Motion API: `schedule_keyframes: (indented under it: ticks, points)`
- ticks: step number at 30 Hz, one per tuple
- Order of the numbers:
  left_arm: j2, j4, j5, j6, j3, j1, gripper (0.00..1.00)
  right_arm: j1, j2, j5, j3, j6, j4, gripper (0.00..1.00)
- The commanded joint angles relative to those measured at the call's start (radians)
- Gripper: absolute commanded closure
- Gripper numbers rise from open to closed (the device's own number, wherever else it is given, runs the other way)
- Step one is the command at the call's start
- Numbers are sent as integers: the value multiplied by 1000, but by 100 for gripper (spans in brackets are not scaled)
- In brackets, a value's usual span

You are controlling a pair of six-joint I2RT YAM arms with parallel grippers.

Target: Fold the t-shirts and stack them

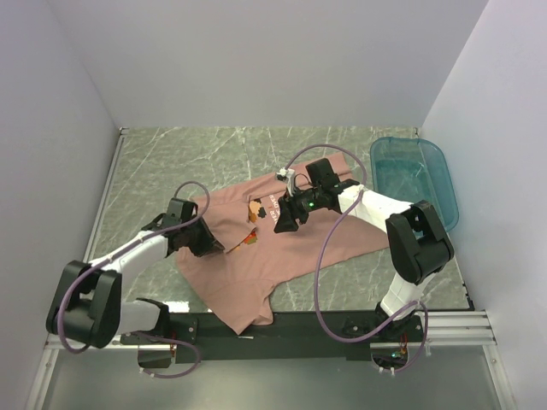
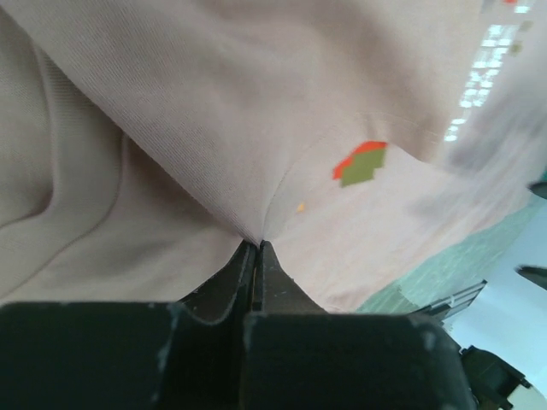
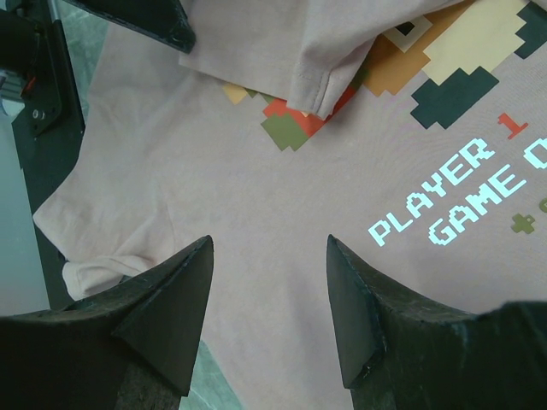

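The dusty-pink t-shirt [image 1: 282, 252] lies spread on the green marble table, print up, its left sleeve folded over onto the chest. My left gripper [image 1: 215, 248] is shut on a pinch of the shirt's fabric at its left side; in the left wrist view the closed jaws [image 2: 257, 245] grip the cloth [image 2: 222, 128]. My right gripper [image 1: 280, 227] is open and empty above the chest. In the right wrist view the gripper [image 3: 269, 243] hovers over the shirt [image 3: 256, 196], beside the pixel print [image 3: 427, 68] and white text [image 3: 453, 184].
A translucent teal tub [image 1: 414, 178] stands at the back right of the table [image 1: 197, 158]. Grey walls close in left, back and right. A black rail [image 1: 299, 323] runs along the near edge under the shirt's hem.
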Motion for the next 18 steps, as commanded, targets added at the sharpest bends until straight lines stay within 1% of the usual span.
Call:
schedule_keyframes:
  ticks: [1, 5, 9, 18]
  points:
    - [-73, -16, 21, 2, -6, -4, 100, -6, -2, -20, 33, -3, -2, 38]
    - [-125, -36, 33, -6, -25, -4, 100, -8, 2, -18, 36, -5, -5, 38]
    - [-144, -53, 45, -6, -42, -4, 100, -5, 2, -18, 33, -2, -5, 38]
    - [-230, -88, 26, -29, -62, 7, 100, -6, 12, -20, 33, -3, -6, 38]
